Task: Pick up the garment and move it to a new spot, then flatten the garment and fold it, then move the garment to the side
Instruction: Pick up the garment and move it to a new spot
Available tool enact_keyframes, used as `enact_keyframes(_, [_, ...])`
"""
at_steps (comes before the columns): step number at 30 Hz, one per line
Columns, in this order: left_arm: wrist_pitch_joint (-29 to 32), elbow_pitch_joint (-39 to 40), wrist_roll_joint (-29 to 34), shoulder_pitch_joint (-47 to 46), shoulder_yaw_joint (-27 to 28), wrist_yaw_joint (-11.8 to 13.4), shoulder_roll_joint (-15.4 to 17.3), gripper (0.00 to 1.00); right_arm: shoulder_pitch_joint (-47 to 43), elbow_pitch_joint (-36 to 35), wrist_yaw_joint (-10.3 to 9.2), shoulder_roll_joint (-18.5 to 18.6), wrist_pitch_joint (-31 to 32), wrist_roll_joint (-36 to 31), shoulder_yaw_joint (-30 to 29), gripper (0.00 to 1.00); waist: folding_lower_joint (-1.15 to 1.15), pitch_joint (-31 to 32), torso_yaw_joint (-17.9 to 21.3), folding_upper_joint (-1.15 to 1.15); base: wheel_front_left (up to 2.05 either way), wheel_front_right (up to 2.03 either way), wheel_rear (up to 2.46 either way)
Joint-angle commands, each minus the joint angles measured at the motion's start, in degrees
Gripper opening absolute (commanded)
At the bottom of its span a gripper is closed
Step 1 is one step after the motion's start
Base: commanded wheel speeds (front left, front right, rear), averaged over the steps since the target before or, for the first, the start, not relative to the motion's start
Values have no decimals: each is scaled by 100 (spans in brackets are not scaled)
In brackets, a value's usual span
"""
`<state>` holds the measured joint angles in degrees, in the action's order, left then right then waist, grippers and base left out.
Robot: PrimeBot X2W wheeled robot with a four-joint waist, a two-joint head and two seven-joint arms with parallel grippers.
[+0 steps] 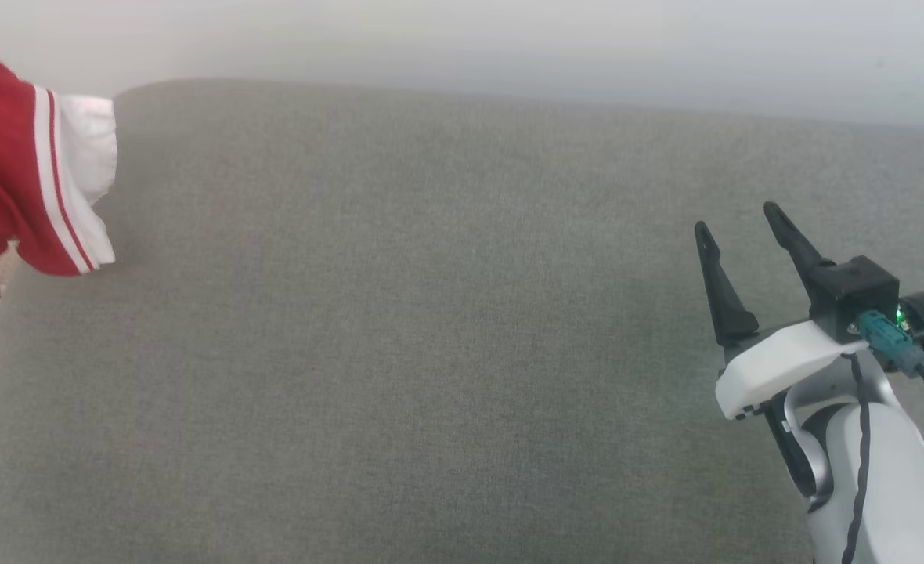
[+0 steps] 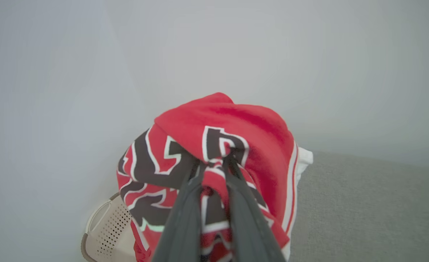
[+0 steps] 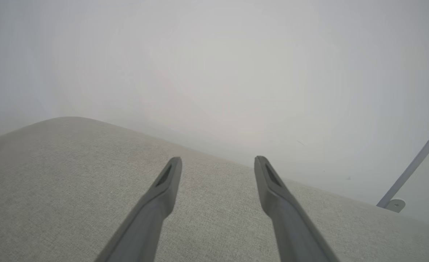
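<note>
Far left of the head view: the garment, a red soft jersey shirt with white sleeve ends, red-white stripe trim and black white-outlined lettering, is held up bunched at the left end of the grey woven-fabric padded surface, with one white cuff overlapping its corner. In the left wrist view the left gripper has its two long dark fingers drawn nearly together on a fold of the printed front. Cloth is pinched between them and the rest humps up around the tips. Beneath it a beige perforated plastic basket shows its rim; whether the shirt hangs clear of it cannot be told. To the right, the middle of the surface is bare. Far right, the right gripper hovers over the surface with its jaws spread wide, holding nothing. Judgement: the grasp is made, so the pick-up is in hand. The move to a new spot, the flattening, the folding and the final shift aside all remain.
</note>
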<state>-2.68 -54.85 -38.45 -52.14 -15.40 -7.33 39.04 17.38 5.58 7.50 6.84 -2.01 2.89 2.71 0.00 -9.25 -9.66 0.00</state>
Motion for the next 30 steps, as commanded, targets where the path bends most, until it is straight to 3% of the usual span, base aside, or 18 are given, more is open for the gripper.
enact_keyframes(1, [-15, 86, -36, -107, -14, -8, 41, 0, -77, 23, -2, -31, -36, 10, -22, 100, 0, 123, 10, 0, 0, 0, 0])
enact_keyframes(9, [376, 1228, -189, 34, -242, -9, 472, 0, -176, 134, -2, -125, -182, 36, -148, 100, 0, 423, 122, 0, 0, 0, 0])
enact_keyframes(13, [723, 2183, -333, 230, -193, 44, 628, 0, -153, 165, -2, -145, -279, 52, -259, 100, 0, 481, 329, 0, 0, 0, 0])
enact_keyframes(20, [1340, 3743, -500, 699, -170, 532, 791, 0, -63, 216, -2, -68, -371, -29, -509, 100, 0, 465, 787, 0, 0, 0, 0])
enact_keyframes(30, [2300, 5764, -651, 1358, -366, 1320, 767, 0, -129, 241, -2, -70, -484, -115, -998, 100, 0, 404, 1421, 0, 0, 0, 0])
